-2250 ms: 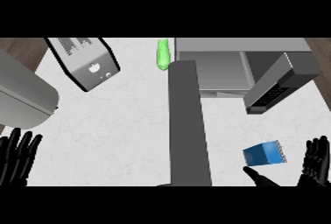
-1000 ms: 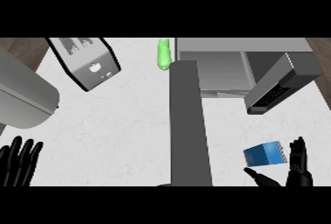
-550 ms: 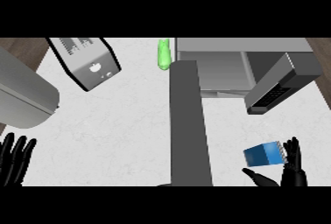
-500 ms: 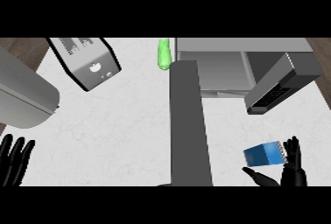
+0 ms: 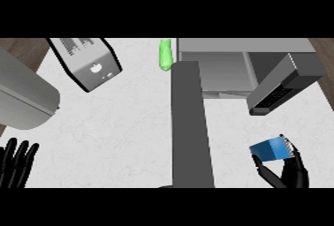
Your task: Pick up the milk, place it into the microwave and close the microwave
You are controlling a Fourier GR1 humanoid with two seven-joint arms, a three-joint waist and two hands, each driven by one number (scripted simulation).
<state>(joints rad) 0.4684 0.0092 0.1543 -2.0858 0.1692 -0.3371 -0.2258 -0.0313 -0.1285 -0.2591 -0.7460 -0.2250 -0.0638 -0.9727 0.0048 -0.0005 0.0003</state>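
At the near right edge, the right robot hand (image 5: 285,172) is at the blue milk carton (image 5: 271,150); its thumb and fingers stand apart around the carton's near side, and they touch it. The milk is tilted in the right hand, on the right of the long grey microwave door (image 5: 190,128). At the near left edge, the left robot hand (image 5: 16,162) rests open with straight fingers. Farther away, the open microwave (image 5: 225,66) is at the far right. A green bottle (image 5: 165,54) lies just beside its left side.
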